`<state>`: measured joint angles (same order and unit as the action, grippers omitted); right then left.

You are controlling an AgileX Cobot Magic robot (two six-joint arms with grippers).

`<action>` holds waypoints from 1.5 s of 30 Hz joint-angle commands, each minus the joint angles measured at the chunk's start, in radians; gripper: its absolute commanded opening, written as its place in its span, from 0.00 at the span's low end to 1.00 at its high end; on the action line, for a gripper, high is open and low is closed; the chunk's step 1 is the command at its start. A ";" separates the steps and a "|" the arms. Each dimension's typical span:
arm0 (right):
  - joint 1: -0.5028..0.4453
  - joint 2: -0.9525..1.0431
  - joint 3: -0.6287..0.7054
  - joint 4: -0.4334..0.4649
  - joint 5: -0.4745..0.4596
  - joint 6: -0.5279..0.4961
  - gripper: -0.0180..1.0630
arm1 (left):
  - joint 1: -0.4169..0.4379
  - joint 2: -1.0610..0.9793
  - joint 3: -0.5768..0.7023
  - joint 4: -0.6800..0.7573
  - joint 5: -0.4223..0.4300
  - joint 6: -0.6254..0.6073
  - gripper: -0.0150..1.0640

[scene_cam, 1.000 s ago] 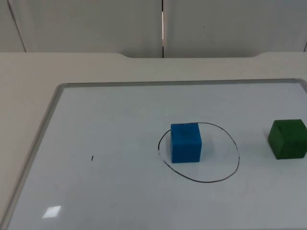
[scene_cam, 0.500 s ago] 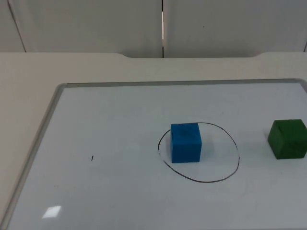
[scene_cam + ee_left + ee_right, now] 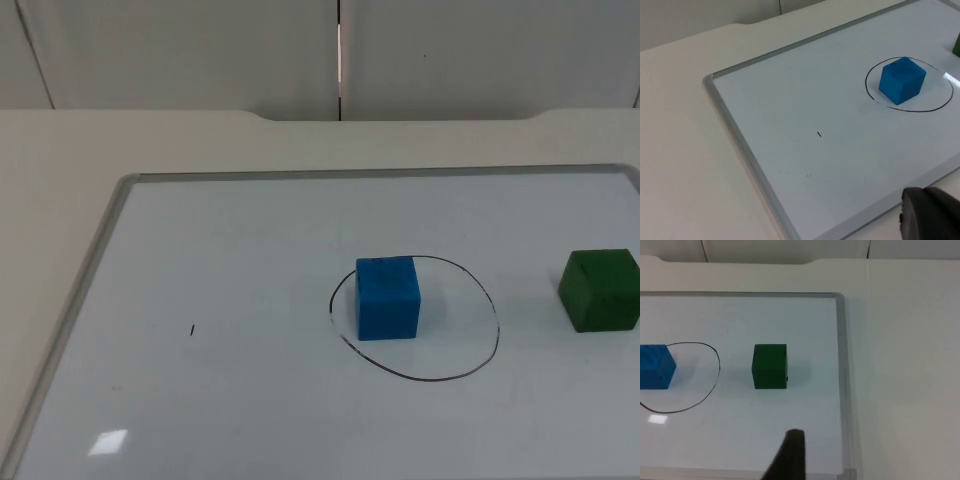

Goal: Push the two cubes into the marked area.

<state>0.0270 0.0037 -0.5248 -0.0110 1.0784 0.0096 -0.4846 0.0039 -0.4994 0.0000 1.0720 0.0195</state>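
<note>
White board (image 3: 250, 400) on table (image 3: 60, 150), grey partition wall (image 3: 200, 50) behind

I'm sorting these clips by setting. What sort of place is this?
Probably a robotics lab bench: a framed whiteboard on a white table, a hand-drawn circle holding a blue cube, a green cube outside it, and a partition wall behind.

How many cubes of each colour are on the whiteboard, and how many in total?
Blue cube: 1, inside the drawn circle.
Green cube: 1, outside the circle, on the whiteboard.
Total: 2 cubes.
</note>
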 commanded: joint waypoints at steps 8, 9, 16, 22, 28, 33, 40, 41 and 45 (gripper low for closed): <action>-0.003 0.199 -0.007 -0.014 -0.024 -0.010 0.37 | -0.002 -0.004 0.004 -0.010 0.004 -0.003 0.01; -0.003 0.237 -0.015 -0.010 -0.038 -0.010 0.34 | -0.002 -0.004 0.004 -0.010 0.004 -0.003 0.01; -0.003 0.493 -0.074 -0.006 -0.139 0.002 0.20 | -0.002 -0.004 0.004 -0.010 0.004 -0.003 0.01; -0.003 0.769 -0.193 -0.004 -0.166 0.056 0.15 | -0.002 -0.004 0.004 -0.010 0.004 -0.003 0.01; -0.003 1.054 -0.346 0.041 -0.179 0.076 0.15 | -0.002 -0.004 0.004 -0.010 0.004 -0.003 0.01; -0.003 1.288 -0.457 0.041 -0.257 0.076 0.15 | -0.002 -0.004 0.004 -0.010 0.004 -0.003 0.01; -0.003 1.468 -0.491 0.041 -0.321 0.076 0.15 | -0.002 -0.004 0.004 -0.010 0.004 -0.003 0.01; -0.003 1.502 -0.491 0.041 -0.335 0.076 0.15 | -0.002 -0.004 0.004 -0.010 0.004 -0.003 0.01; -0.003 1.591 -0.491 0.041 -0.388 0.071 0.09 | -0.002 -0.004 0.004 -0.010 0.004 -0.003 0.01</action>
<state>0.0270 1.5724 -1.0072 0.0257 0.7199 0.0859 -0.4846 0.0039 -0.4994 0.0000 1.0720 0.0195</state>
